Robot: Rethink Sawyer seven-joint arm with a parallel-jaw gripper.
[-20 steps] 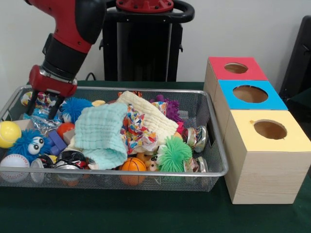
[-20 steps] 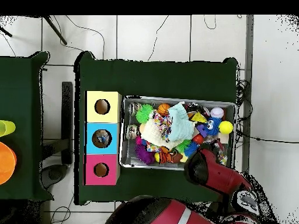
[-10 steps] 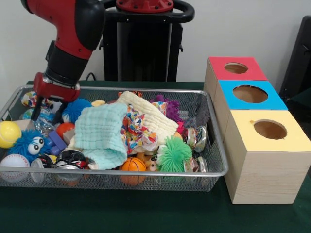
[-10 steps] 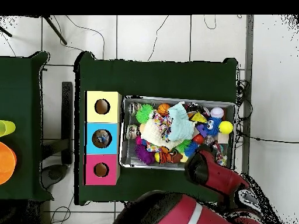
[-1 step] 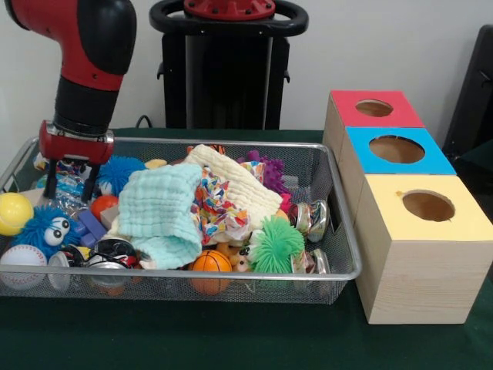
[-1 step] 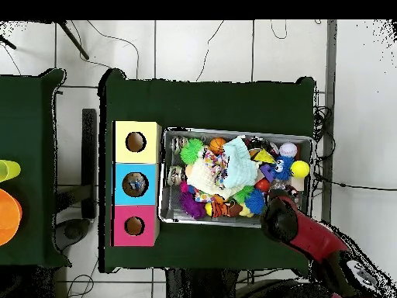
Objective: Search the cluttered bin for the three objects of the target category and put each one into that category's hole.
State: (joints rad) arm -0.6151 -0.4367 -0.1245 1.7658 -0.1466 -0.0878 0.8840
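My gripper (image 5: 71, 188) hangs open over the left end of the wire bin (image 5: 339, 271), its two dark fingers (image 5: 50, 183) straddling a crumpled clear plastic piece (image 5: 68, 194). A blue fuzzy ball (image 5: 119, 171) lies just right of it. Below it are an orange ball (image 5: 102, 205) and a purple block (image 5: 90, 226). A mint cloth (image 5: 158, 212), a cream cloth (image 5: 235, 185) and a patterned cloth (image 5: 216, 212) cover the bin's middle. In the overhead view the arm (image 6: 288, 225) hides the gripper at the bin's (image 6: 235, 131) lower right corner.
Red (image 5: 374, 108), blue (image 5: 397, 149) and yellow (image 5: 428, 206) boxes with round holes stand right of the bin. Also in the bin: a green fuzzy ball (image 5: 273, 245), a basketball (image 5: 210, 264), a blue eyed fuzzy toy (image 5: 42, 230), a yellow ball (image 5: 13, 212), a baseball (image 5: 21, 258) and metal cans (image 5: 312, 218).
The arm has swung left and stood more upright, and the gripper has sunk a little lower into the bin's left end. In the overhead view the arm shifted right.
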